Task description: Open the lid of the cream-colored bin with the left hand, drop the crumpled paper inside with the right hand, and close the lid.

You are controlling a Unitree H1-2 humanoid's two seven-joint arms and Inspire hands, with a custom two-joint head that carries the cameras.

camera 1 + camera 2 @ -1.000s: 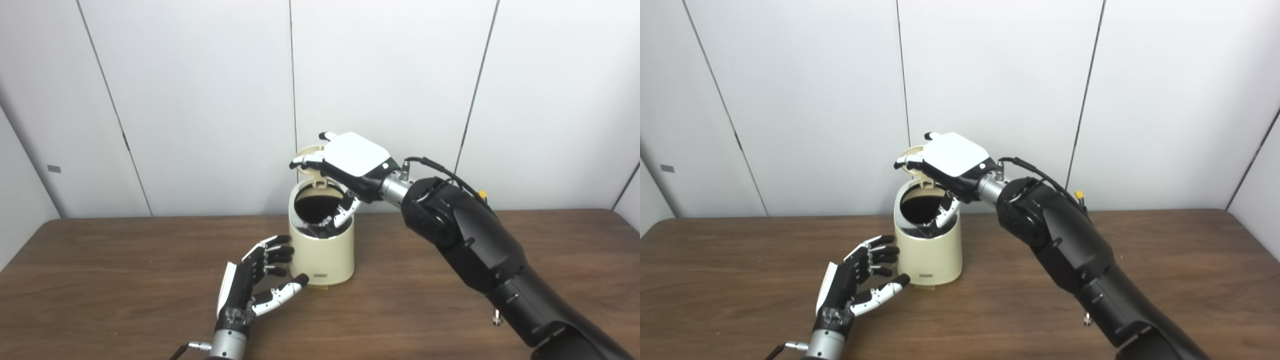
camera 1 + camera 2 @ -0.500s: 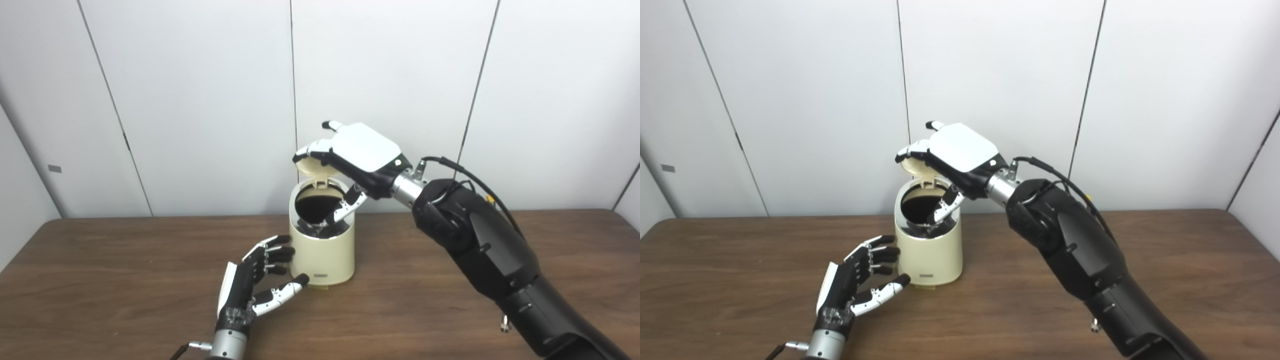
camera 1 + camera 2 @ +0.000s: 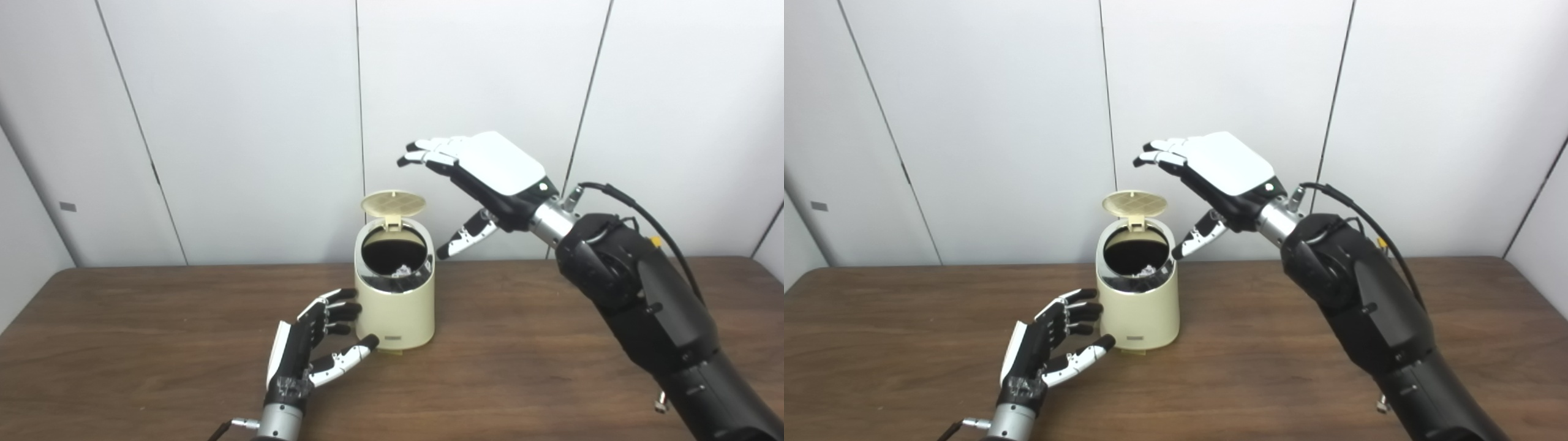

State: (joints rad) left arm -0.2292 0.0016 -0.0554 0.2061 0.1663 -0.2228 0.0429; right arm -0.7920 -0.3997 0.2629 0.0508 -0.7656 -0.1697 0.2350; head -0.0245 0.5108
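Right robot hand [image 3: 490, 174] withdrawn up and right of the bin since a second ago; lid uncovered.
Nearest, left robot hand [image 3: 306, 355] spread, empty, just beside cream-colored bin [image 3: 397, 306] on surface [image 3: 153, 343]; crumpled paper [image 3: 401, 269] seen inside; lid [image 3: 393, 203] upright; right robot hand spread, empty.

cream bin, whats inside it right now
With the lid up, a bit of crumpled white paper shows low inside the cream bin, near its front rim. The rest of the interior is dark, and the bottom is hidden.
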